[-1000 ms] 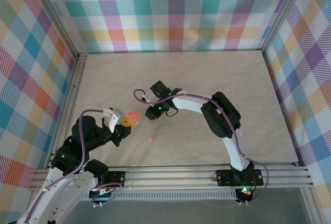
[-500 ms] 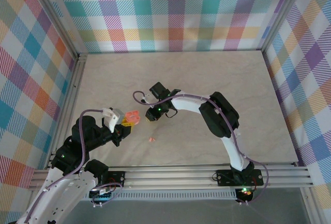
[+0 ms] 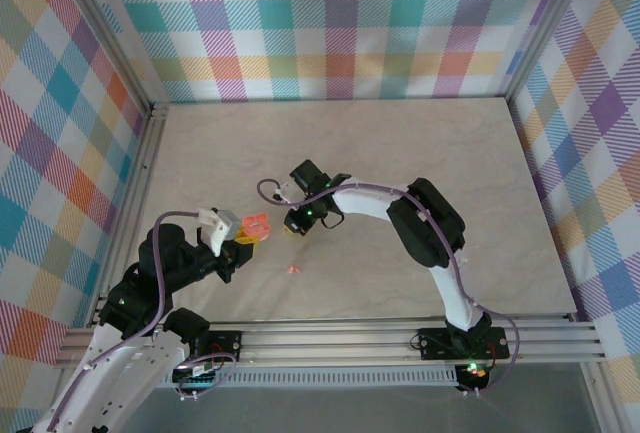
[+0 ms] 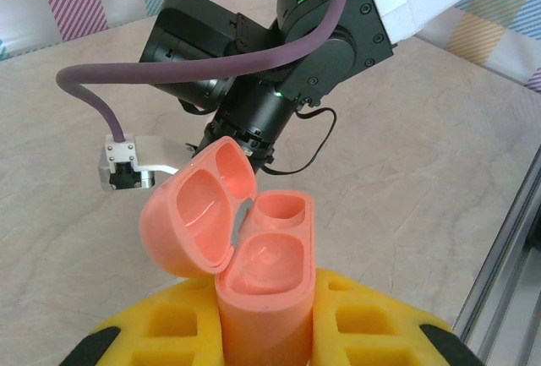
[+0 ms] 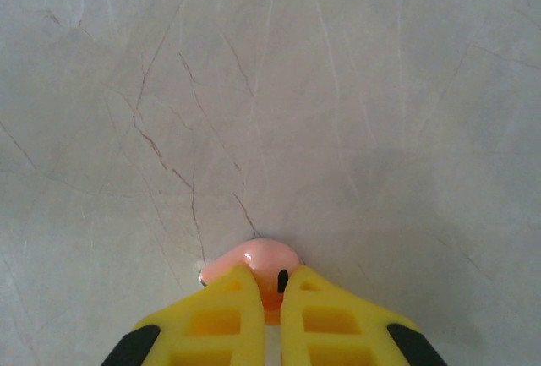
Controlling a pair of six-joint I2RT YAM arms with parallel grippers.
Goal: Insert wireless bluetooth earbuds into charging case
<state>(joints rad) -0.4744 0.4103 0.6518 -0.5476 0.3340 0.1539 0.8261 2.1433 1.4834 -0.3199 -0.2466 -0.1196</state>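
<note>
My left gripper (image 4: 266,303) is shut on the base of an open salmon-pink charging case (image 4: 264,256), held upright with its lid (image 4: 199,214) swung left. Both sockets are empty. From above, the case (image 3: 256,224) sits at the left gripper (image 3: 245,237), a little left of the right gripper (image 3: 291,227). My right gripper (image 5: 266,286) points down at the table, its yellow fingers (image 5: 215,315) shut on a salmon-pink earbud (image 5: 254,260) right at the marble surface. A second salmon-pink earbud (image 3: 293,269) lies loose on the table nearer the arms.
The right arm's wrist (image 4: 270,70) and purple cable (image 4: 93,95) hang close behind the case. Aluminium rails (image 3: 340,338) border the near edge and plaid walls (image 3: 330,33) enclose the marble table (image 3: 440,153), which has open room to the right and far side.
The right gripper's jaws have closed onto the salmon-pink earbud at the table. The left gripper keeps the open case still.
</note>
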